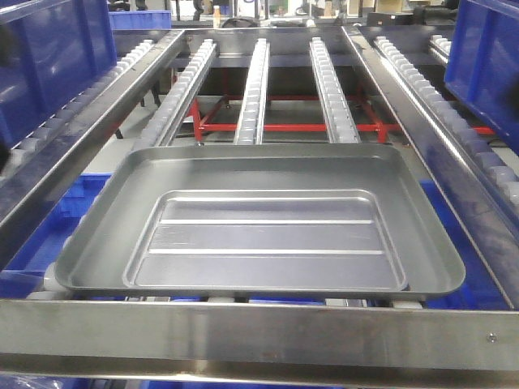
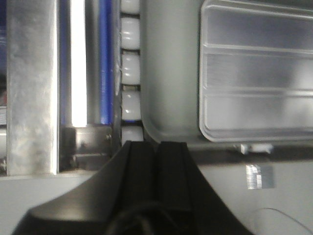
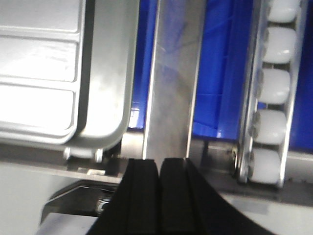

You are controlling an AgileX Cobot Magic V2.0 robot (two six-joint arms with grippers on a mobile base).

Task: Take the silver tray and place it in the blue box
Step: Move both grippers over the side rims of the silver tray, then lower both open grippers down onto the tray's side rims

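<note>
Front-facing view: one silver tray (image 1: 259, 227) on roller tracks (image 1: 255, 89); left gripper (image 2: 157, 147), right gripper (image 3: 159, 164) both clenched

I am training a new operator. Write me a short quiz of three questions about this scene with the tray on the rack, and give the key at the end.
1. Choose one. The silver tray rests on: A) roller rails; B) a folded cloth; C) a wooden shelf.
2. True or false: the tray lies upside down.
3. Fill in one word: in the wrist views, the left tool and the right tool are both ____, with nothing between the fingers.

Key: 1 A. 2 false; its recessed centre and raised rim face up. 3 shut.
</note>
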